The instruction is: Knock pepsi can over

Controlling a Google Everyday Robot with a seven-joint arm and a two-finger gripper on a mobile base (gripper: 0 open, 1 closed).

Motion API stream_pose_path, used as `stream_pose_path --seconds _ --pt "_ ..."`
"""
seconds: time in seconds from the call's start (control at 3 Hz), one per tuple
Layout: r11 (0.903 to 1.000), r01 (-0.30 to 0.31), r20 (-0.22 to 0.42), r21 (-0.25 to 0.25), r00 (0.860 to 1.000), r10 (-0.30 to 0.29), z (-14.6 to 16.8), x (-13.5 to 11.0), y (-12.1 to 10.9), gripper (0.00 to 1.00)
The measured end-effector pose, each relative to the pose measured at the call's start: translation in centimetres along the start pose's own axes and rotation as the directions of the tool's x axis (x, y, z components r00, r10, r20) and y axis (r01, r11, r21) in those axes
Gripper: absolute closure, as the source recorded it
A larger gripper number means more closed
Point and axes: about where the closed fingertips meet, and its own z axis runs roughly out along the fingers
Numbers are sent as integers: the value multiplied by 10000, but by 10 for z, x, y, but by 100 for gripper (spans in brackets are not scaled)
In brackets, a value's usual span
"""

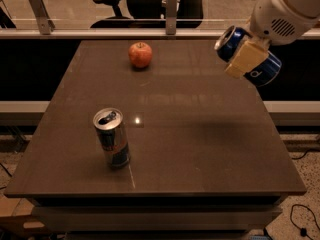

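The pepsi can, dark blue with a silver top, is held in the air above the table's far right edge. It lies tilted almost on its side, top pointing up and left. My gripper is shut on it, with a cream finger pad across the can's middle. The white arm comes in from the upper right corner.
A slim silver-and-blue energy drink can stands upright, opened, at the table's front left. A red apple sits at the far centre-left. The brown table has a rail and an office chair behind it.
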Motion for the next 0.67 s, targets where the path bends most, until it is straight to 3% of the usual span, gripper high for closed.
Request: stream_pose_path --seconds 0.67 --pt "9985 -520 -1377 194 9890 542 -9 36 -6 100"
